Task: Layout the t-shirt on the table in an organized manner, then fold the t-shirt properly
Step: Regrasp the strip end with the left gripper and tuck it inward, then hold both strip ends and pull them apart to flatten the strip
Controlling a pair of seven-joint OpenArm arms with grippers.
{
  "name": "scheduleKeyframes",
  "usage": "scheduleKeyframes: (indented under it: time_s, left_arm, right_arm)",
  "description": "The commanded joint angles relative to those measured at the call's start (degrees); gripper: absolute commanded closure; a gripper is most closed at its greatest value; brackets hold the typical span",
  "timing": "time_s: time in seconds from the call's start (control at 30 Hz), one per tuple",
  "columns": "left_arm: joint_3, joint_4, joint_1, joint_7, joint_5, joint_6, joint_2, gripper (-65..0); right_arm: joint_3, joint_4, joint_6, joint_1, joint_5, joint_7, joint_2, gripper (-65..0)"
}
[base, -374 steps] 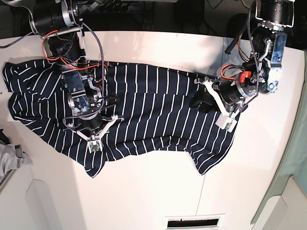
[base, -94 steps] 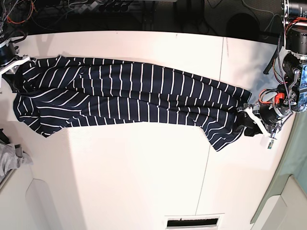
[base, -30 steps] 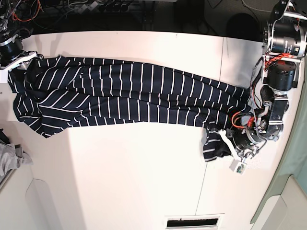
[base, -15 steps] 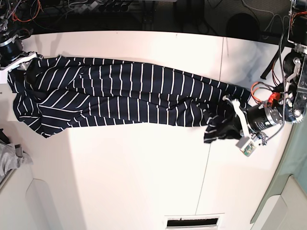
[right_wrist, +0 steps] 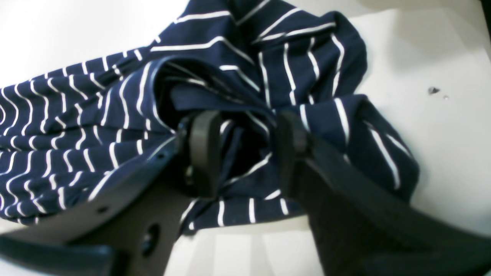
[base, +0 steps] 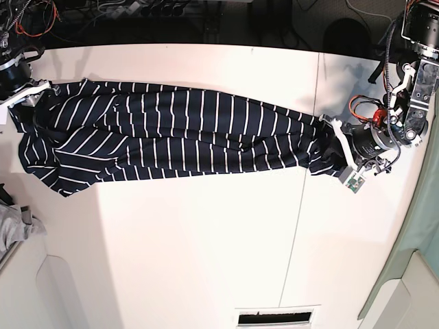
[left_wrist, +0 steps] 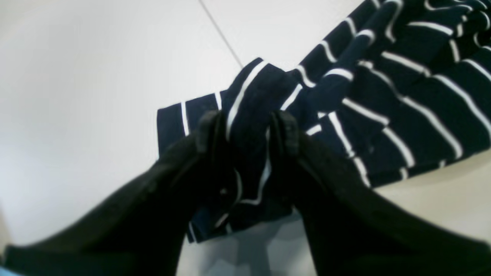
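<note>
The dark navy, white-striped t-shirt (base: 185,130) lies stretched in a long band across the white table (base: 206,233). My left gripper (base: 337,152) is at the shirt's right end. In the left wrist view the left gripper (left_wrist: 245,126) has its jaws parted, and an upright fold of the t-shirt (left_wrist: 383,96) stands between the fingers. My right gripper (base: 20,96) is at the shirt's far left corner. The right wrist view shows the right gripper (right_wrist: 245,149) part open around a thick bunch of the t-shirt (right_wrist: 96,115).
A small grey cloth (base: 17,223) lies at the left edge. A thin dark seam (base: 302,205) crosses the table near the shirt's right end. A vent slot (base: 278,317) sits at the front edge. Cables and dark gear line the back.
The left gripper moved slightly back, drawing the shirt's drooping right end into line with the rest. Its jaws are coming apart. The right gripper moved to the left corner.
</note>
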State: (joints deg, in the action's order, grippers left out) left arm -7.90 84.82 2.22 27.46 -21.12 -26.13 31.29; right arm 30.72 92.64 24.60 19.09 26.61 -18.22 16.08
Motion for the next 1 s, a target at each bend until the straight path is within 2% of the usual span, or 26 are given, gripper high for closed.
scheduleKeyframes:
  time_s: [0.0, 0.07, 0.17, 0.2, 0.3, 0.33, 0.47, 0.53, 0.67, 0.77, 0.9, 0.97]
  left_arm:
    - [0.5, 0.9, -0.8, -1.8, -0.5, 0.0, 0.8, -23.0]
    - [0.5, 0.9, -0.8, -3.5, -0.5, 0.0, 0.8, -23.0]
    - [0.5, 0.9, -0.8, -3.9, -0.5, 0.0, 0.8, -23.0]
    - [0.5, 0.9, -0.8, -3.9, -0.5, 0.0, 0.8, -23.0]
    - [0.5, 0.9, -0.8, -3.8, -0.5, 0.0, 0.8, -23.0]
    - [0.5, 0.9, -0.8, -3.8, -0.5, 0.0, 0.8, -23.0]
    - [0.5, 0.9, -0.8, -3.7, -0.5, 0.0, 0.8, -23.0]
    - [0.5, 0.9, -0.8, -3.7, -0.5, 0.0, 0.8, -23.0]
    - [0.5, 0.9, -0.7, -3.7, -0.7, 0.0, 0.8, -23.0]
    - [0.5, 0.9, -0.7, -3.7, -0.7, 0.0, 0.8, -23.0]
    - [0.5, 0.9, -0.9, -3.8, -0.8, 0.0, 0.7, -23.0]
    - [0.5, 0.9, -0.9, -3.7, -0.6, 0.0, 0.3, -23.0]
  right_arm:
    - [1.0, 2.3, 2.2, -0.3, 2.5, 1.6, 0.9, -24.4]
    - [1.2, 4.2, 4.4, -0.4, 5.0, 1.7, 0.9, -24.4]
    - [1.2, 6.0, 4.3, -1.5, 3.7, 1.6, 0.9, -24.9]
    - [1.2, 5.9, 4.3, -2.3, 2.9, 1.6, 0.9, -27.7]
    - [0.8, 4.9, 4.4, -5.3, -0.4, 1.6, 1.2, -43.2]
    - [0.4, 4.4, 4.4, -6.1, -1.9, 1.4, 1.6, -45.3]
    - [-2.2, 2.8, 4.9, -7.3, -7.2, 1.2, 5.6, -45.1]
    - [-4.0, 2.5, 7.4, -7.3, -7.8, 0.9, 8.4, -45.1]
    - [-9.2, 2.4, 7.0, -7.3, -12.7, 0.0, 13.0, -45.1]
    - [-13.0, 0.6, 6.8, -7.4, -14.2, 0.7, 14.6, -45.1]
    - [-18.7, -5.1, 6.3, -10.3, -16.8, 1.1, 14.7, -45.1]
    - [-20.7, -8.9, 5.4, -11.8, -16.8, 3.2, 14.7, -45.0]
